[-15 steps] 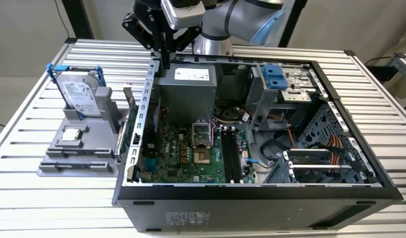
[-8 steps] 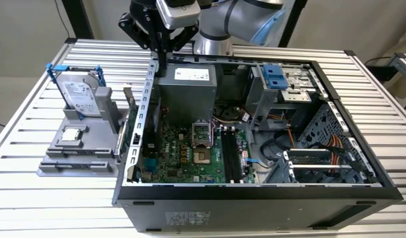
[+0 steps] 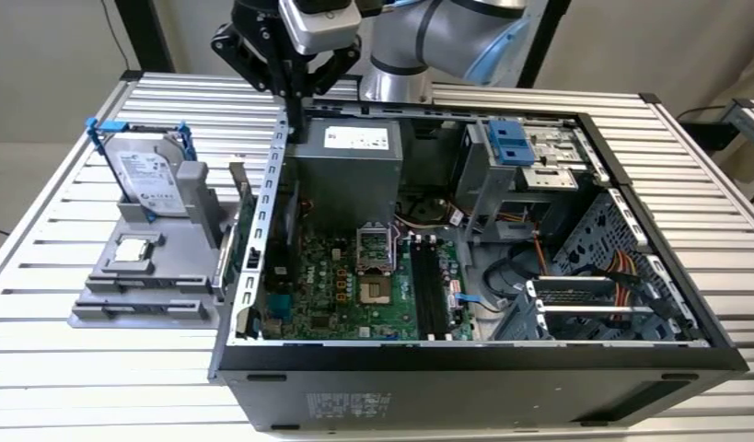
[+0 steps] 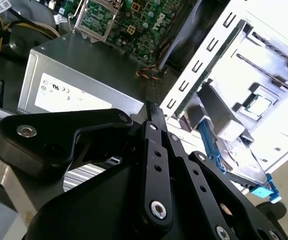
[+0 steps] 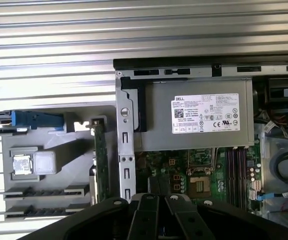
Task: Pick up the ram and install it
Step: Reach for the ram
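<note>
The ram [image 3: 243, 230] is two thin dark sticks in the long slots at the front of the grey holder [image 3: 144, 295], beside the open computer case. In the first wrist view the ram [image 5: 100, 160] is at the lower left. My gripper [image 3: 295, 124] hangs above the far end of the case wall, next to the power supply [image 3: 346, 161], well behind and above the ram. Its black fingers [image 5: 146, 215] meet at the tip with nothing between them, so the gripper [image 5: 159, 196] is shut and holds nothing. Black memory slots [image 3: 426, 285] lie on the motherboard inside the case.
The holder also carries a silver hard drive with blue rails [image 3: 149, 175] and a small square processor chip [image 3: 131, 249]. Inside the case are the processor socket [image 3: 374, 267], a drive cage [image 3: 524, 157] and cables [image 3: 597, 276]. The case stands on a ribbed metal table [image 3: 57, 368].
</note>
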You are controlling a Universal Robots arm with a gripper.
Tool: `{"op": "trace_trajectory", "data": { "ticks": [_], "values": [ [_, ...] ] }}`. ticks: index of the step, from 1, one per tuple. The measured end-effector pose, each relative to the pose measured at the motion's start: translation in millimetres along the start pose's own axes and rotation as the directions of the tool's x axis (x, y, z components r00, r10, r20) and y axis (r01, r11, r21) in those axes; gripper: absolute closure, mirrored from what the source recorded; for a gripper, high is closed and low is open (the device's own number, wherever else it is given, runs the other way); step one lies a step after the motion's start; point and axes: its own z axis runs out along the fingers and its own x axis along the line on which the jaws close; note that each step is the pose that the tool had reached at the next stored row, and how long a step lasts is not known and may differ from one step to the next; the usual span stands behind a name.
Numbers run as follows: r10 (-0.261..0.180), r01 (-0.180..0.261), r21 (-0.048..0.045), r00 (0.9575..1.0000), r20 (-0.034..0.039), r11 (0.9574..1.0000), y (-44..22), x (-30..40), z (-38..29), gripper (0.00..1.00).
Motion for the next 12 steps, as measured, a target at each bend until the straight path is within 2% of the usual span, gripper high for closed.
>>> {"op": "trace_trajectory", "data": {
  "ticks": [12],
  "values": [
    [0.000,0.000,0.0000,1.0000,0.0001,1.0000,-1.0,14.1,-0.4,1.00]
  ]
}}
